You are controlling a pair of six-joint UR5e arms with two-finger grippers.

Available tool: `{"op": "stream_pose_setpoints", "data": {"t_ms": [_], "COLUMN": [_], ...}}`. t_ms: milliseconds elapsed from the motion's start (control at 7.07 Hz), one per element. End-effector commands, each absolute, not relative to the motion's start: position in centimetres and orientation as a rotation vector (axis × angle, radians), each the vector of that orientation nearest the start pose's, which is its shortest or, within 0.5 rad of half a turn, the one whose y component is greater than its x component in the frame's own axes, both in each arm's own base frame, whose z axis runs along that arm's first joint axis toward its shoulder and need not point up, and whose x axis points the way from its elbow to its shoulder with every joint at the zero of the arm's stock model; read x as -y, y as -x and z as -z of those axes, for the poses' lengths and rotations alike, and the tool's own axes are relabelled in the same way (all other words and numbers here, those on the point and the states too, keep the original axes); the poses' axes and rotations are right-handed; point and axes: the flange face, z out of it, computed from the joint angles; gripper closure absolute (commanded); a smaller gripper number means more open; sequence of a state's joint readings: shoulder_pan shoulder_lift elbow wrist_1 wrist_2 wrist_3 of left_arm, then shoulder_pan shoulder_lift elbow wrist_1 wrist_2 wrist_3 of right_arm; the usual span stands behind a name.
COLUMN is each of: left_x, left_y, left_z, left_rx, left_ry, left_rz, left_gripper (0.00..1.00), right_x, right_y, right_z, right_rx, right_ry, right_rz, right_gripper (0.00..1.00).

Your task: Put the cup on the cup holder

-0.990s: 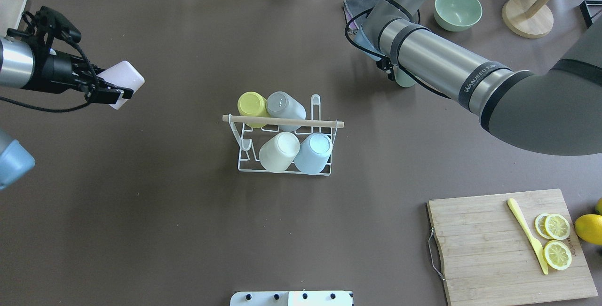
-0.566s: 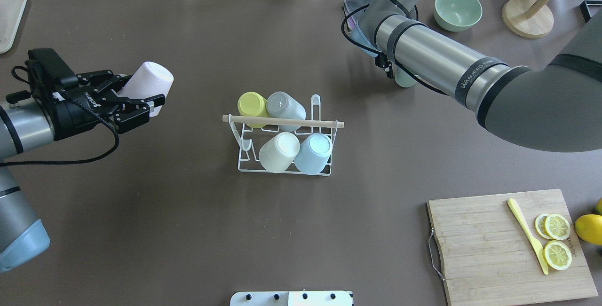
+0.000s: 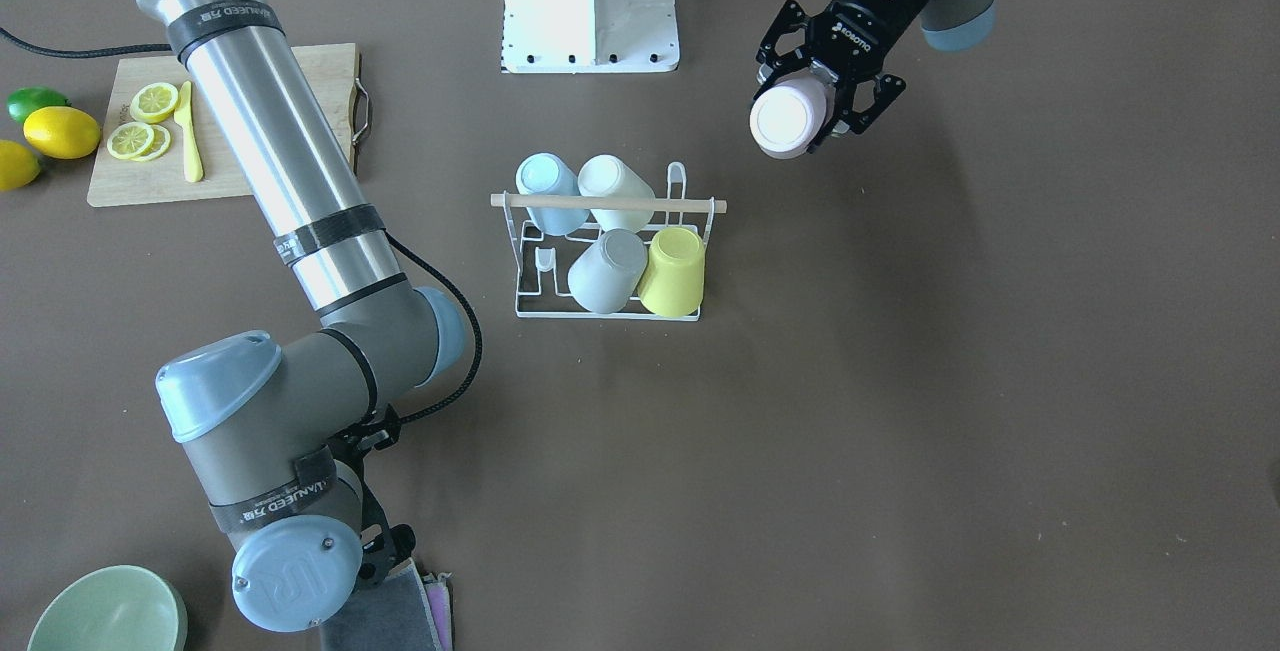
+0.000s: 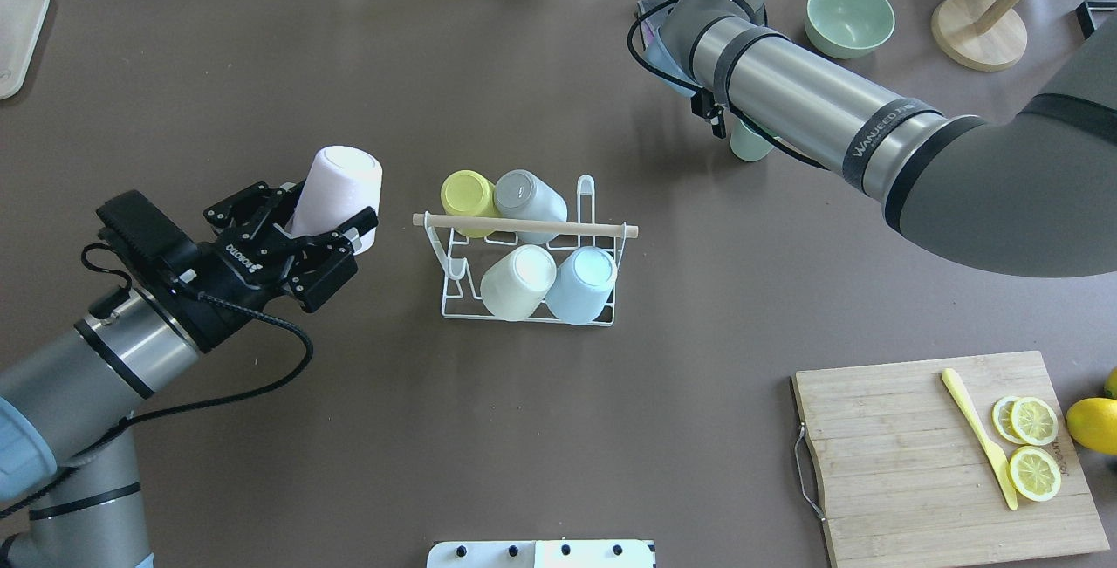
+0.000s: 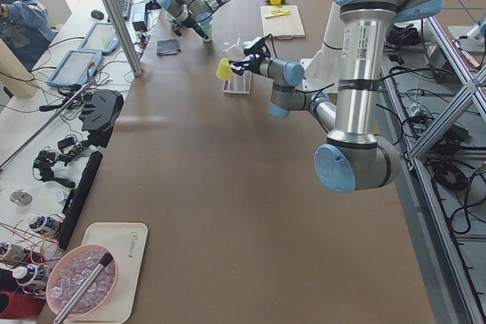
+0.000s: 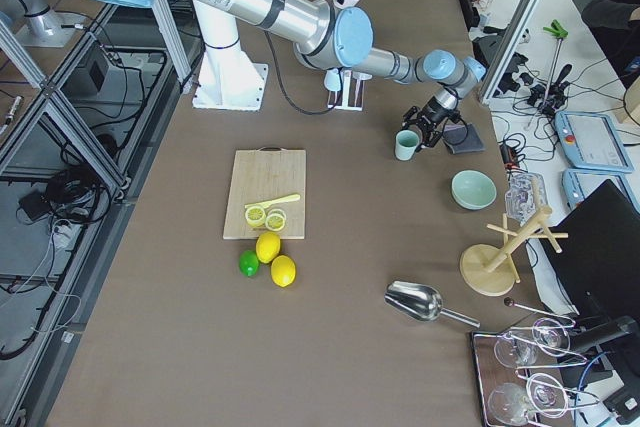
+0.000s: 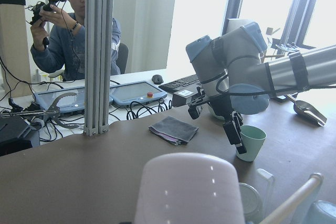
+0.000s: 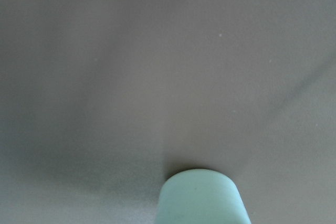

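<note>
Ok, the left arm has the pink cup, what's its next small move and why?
Probably ease the pink cup in the left gripper over the cup holder, onto its nearest free prong: the cup hangs beside the rack, and four cups take other prongs.

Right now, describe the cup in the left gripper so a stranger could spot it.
Find the white wire cup holder with a wooden rod handle, mid-table. Beside it, the black left gripper holds a pale pink cup aloft, tilted. Unlike the racked cups, it is pink.
</note>
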State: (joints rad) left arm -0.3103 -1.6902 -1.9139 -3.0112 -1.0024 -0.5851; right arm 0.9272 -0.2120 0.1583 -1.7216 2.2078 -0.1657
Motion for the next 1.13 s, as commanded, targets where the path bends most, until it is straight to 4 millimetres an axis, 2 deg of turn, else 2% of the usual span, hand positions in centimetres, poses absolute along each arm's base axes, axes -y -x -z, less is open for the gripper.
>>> {"op": "stream_pose_setpoints", "data": {"t_ms": [0,141,283,424,566,849,990], "left_x": [30.4,31.4,31.2,29.4,29.0,29.2,29.3], "left_y": [-41.1,-43.0,-43.8,-45.8,-46.6,-46.4,-47.1], "left_z": [-26.3,-25.3,-25.3,-25.4,-25.7,-25.6,-25.5], "left_rx": [-1.202,-1.171,-1.17,-1.192,-1.194,-1.183,-1.184], "left_ry": [-1.429,-1.446,-1.441,-1.413,-1.404,-1.41,-1.408], "left_rz": [0.139,0.213,0.206,0.178,0.173,0.192,0.191], "left_gripper": [0.63,0.63,0.63,0.63,0.63,0.63,0.63], "right_x": [75.7,75.7,75.8,75.8,75.9,75.9,75.9], "right_y": [47.2,47.1,47.1,47.1,47.2,47.2,47.2], "right_z": [-37.3,-37.8,-37.9,-37.9,-37.8,-37.7,-37.7], "right_rx": [0.562,0.554,0.552,0.551,0.553,0.553,0.553], "right_ry": [0.335,0.334,0.321,0.319,0.305,0.304,0.304], "right_rz": [0.727,0.726,0.731,0.732,0.732,0.731,0.731], "right_gripper": [0.0,0.0,0.0,0.0,0.0,0.0,0.0]}}
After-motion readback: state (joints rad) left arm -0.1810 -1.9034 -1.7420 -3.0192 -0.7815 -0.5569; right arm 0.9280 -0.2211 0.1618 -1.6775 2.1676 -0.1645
